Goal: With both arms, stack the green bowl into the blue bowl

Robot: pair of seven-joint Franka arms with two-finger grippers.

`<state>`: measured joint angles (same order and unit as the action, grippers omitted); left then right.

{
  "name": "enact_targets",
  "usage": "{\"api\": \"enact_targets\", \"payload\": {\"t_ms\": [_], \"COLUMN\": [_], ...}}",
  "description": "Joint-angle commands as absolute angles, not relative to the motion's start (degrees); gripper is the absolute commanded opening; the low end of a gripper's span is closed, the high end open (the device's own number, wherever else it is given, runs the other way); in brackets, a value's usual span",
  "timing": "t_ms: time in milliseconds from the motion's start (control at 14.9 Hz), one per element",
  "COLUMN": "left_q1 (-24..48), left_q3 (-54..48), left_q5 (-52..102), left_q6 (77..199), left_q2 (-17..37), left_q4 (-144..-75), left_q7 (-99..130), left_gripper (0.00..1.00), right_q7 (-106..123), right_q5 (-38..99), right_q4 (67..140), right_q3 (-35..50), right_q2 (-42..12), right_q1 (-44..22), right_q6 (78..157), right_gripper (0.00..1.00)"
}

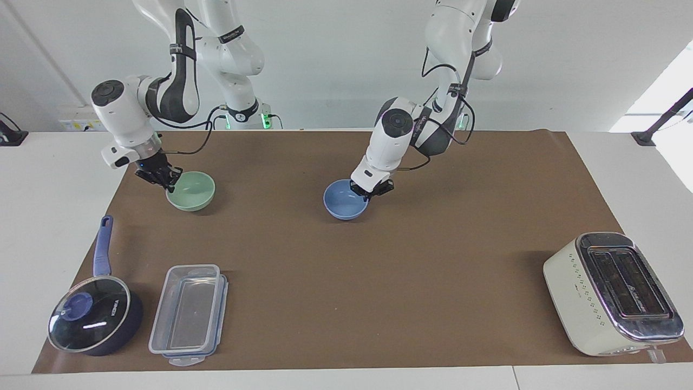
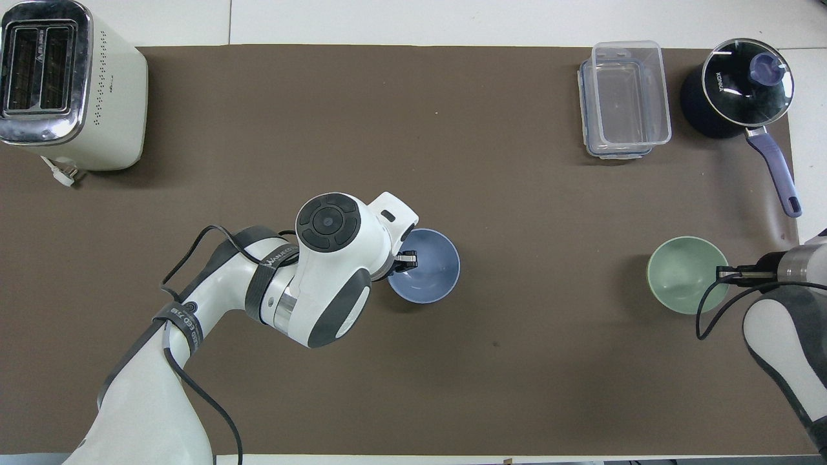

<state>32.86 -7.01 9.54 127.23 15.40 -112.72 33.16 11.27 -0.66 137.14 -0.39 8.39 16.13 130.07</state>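
Note:
The blue bowl (image 1: 341,203) is at the middle of the brown mat, and it also shows in the overhead view (image 2: 434,272). My left gripper (image 1: 369,190) (image 2: 407,260) is shut on its rim, on the side toward the left arm's end. The green bowl (image 1: 195,192) (image 2: 681,274) is toward the right arm's end of the mat. My right gripper (image 1: 165,183) (image 2: 723,274) is shut on its rim and holds it slightly tilted, low over the mat. The two bowls are well apart.
A cream toaster (image 1: 612,292) (image 2: 64,84) stands far from the robots at the left arm's end. A clear lidded container (image 1: 187,311) (image 2: 623,100) and a dark blue saucepan (image 1: 92,319) (image 2: 740,84) stand far from the robots at the right arm's end.

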Motion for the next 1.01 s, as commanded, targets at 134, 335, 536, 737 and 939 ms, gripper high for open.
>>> {"api": "enact_targets", "payload": {"t_ms": [134,335,536,737,939], "left_q1": [29.82,21.22,10.85,1.96,-1.67], "left_q3": [-5.45,-5.45,-5.45,-5.36,-5.54], "left_q5": [10.81,10.11,7.57,6.50,3.10], "left_q6": [121.92,113.15,102.24,97.40,91.70], "left_q2": [11.35,9.23,8.18,4.41,1.67], "left_q4": [-111.80,-106.72,-101.61,-101.69,-98.02], "left_q7": [32.17,29.37,17.10,4.09,0.97], "left_gripper": [1.00,1.00,1.00,1.00,1.00], "right_q7": [10.21,8.26,9.92,8.54,1.94], "right_q5": [0.00,3.40,10.80,13.97,13.97], "right_q4": [128.86,128.50,128.67,129.11,129.81], "right_q3": [3.94,8.51,11.59,11.78,11.78], "right_q2": [9.66,10.81,11.42,11.60,9.77], "right_q1": [16.35,16.35,15.30,6.01,-3.48], "right_q6": [121.13,119.80,118.83,119.79,126.19], "right_gripper": [0.00,0.00,0.00,0.00,0.00]}}
